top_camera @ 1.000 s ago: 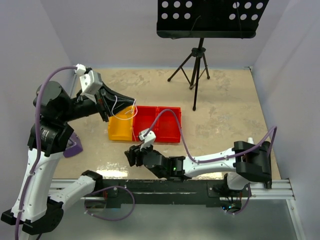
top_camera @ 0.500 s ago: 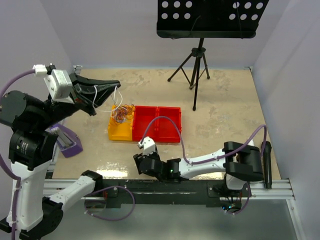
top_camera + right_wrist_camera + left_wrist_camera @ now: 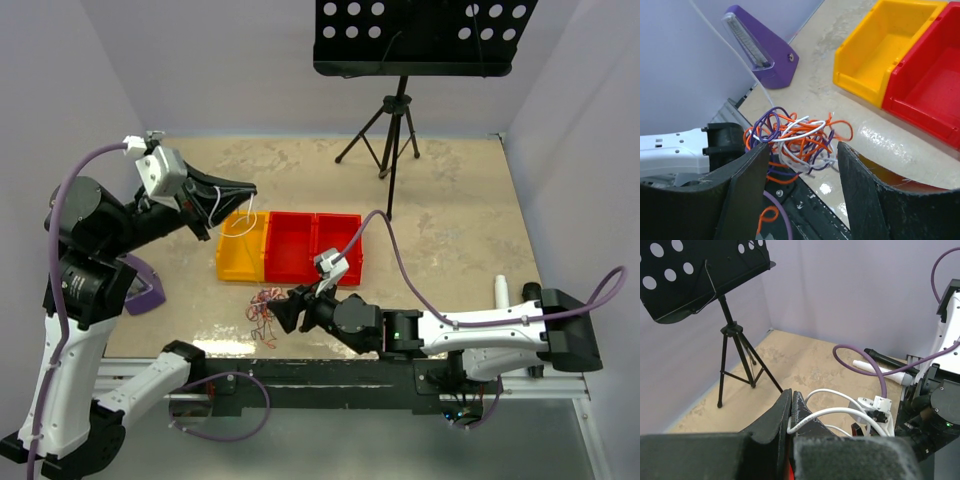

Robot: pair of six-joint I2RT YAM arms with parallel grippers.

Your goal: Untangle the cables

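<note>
Both arms are the same build: white link shells, black cylindrical joint housings. The left arm (image 3: 62, 350) has big black motor housings (image 3: 82, 215) mid-chain, and the right arm (image 3: 480, 330) has a black block (image 3: 572, 342) at its base end. A thick purple hose (image 3: 100, 152) runs along the left arm, and a second purple hose (image 3: 392, 250) runs along the right arm. A thinner purple cable (image 3: 262, 400) loops at the left base. Each wrist carries a white boxy camera module, left (image 3: 160, 172) and right (image 3: 333, 266). The left gripper (image 3: 791, 402) and right gripper (image 3: 802, 150) are both matte black. The right fingers (image 3: 747, 185) are broad, curved and grainy. A small green light (image 3: 946, 424) shows on one of the right arm's black housings.
</note>
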